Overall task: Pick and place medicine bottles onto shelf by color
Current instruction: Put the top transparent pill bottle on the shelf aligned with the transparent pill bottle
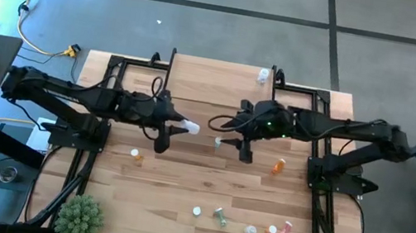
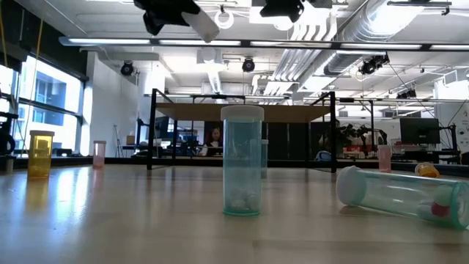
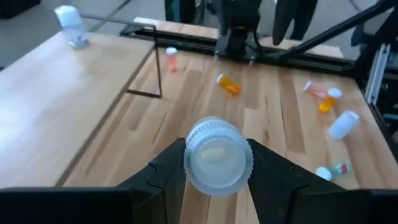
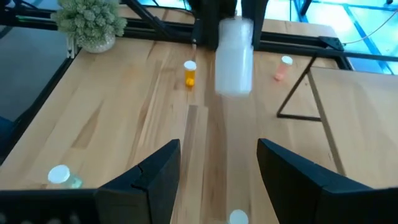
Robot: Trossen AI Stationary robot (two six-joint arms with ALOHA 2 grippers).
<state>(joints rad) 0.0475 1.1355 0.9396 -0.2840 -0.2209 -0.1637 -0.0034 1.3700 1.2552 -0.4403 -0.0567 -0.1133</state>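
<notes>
At table centre, the left gripper (image 1: 181, 126) clamps a frosted white bottle (image 1: 189, 126), pointing it toward 3 o'clock. Only the left wrist view shows its ribbed round cap (image 3: 217, 154) between the dark fingers (image 3: 166, 167). The right gripper (image 1: 230, 143) faces it with fingers spread and empty. The pale wooden shelf (image 1: 214, 80) lies at 12 o'clock; the low view shows its thin black legs (image 2: 152, 128).

I see one bottle (image 1: 262, 76) on the shelf (image 1: 214, 80) at twelve o'clock; plant (image 1: 80, 217) at seven.
</notes>
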